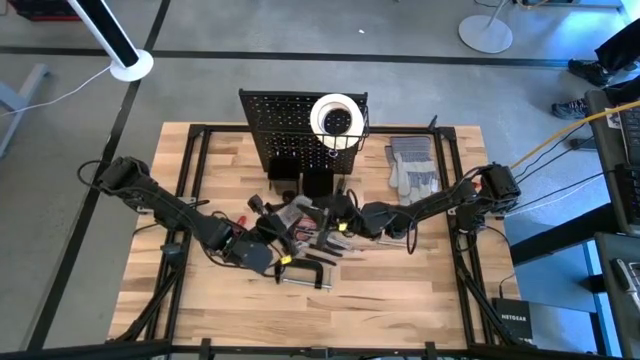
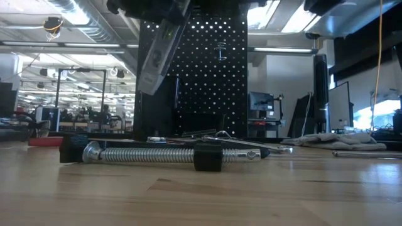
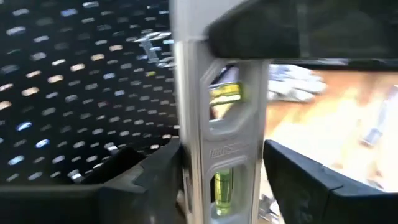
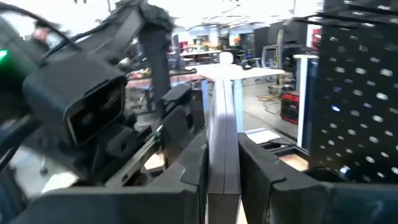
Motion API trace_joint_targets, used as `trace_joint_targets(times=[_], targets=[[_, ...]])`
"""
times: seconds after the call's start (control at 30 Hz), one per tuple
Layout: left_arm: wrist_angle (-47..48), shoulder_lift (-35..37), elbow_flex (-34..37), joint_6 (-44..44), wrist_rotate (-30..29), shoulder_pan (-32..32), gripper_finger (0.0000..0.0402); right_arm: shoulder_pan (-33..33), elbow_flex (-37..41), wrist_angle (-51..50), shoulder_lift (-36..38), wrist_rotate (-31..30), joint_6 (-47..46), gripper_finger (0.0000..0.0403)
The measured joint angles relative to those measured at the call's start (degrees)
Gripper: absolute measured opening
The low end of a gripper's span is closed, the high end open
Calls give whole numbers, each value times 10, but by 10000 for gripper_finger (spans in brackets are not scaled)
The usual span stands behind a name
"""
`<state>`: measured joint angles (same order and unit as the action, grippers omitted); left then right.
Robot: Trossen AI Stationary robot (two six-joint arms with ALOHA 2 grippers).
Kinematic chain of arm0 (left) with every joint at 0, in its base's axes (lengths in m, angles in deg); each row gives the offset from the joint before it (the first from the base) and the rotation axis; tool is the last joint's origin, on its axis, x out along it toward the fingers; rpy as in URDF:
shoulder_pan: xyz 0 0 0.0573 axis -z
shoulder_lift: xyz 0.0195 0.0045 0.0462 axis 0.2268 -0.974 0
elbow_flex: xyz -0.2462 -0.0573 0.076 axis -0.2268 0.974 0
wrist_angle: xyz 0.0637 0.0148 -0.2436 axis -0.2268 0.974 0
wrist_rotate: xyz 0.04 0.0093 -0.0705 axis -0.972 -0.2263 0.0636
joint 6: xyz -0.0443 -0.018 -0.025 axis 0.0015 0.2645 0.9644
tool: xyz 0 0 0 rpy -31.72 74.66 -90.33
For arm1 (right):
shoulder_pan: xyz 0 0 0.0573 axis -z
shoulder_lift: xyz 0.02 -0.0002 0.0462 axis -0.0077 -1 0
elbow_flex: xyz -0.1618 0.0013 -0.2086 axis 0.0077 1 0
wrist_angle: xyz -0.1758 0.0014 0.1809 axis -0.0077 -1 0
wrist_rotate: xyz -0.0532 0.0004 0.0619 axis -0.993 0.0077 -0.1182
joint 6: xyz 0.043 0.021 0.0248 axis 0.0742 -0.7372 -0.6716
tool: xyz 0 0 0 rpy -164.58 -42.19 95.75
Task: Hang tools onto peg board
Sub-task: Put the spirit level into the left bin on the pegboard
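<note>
between both claws, in front of the peg board (image 1: 300,125), a silver level (image 3: 217,124) hangs off the table: right gripper (image 4: 222,168) closed on it, left gripper (image 3: 217,180) apparently slack around it. below lies a c-clamp (image 2: 157,154).

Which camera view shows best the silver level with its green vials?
The left wrist view: the silver level fills the frame between dark fingers, green vials visible. The right wrist view shows only its thin edge, the low view a tilted part at the top, the high view almost nothing.
</note>
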<state>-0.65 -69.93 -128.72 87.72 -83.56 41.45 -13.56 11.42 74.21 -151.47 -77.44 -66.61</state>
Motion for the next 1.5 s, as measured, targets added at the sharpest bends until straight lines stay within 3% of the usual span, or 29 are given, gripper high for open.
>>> trace_joint_targets(times=[0.17,0.37,0.5,0.63,0.97,1.5], targets=[[21,26,0,-6,40,11,258,-1,0,-2,7,-1,55,62],[206,106,-1,137,46,70,269,1,1,-13,42,-14,149,62],[331,133,2,256,42,117,270,12,1,6,46,46,230,62],[404,132,2,349,21,149,271,35,1,24,44,99,246,62],[432,126,2,383,5,155,272,87,1,32,43,123,287,62],[431,126,2,388,5,155,272,110,0,-31,27,96,211,61]])
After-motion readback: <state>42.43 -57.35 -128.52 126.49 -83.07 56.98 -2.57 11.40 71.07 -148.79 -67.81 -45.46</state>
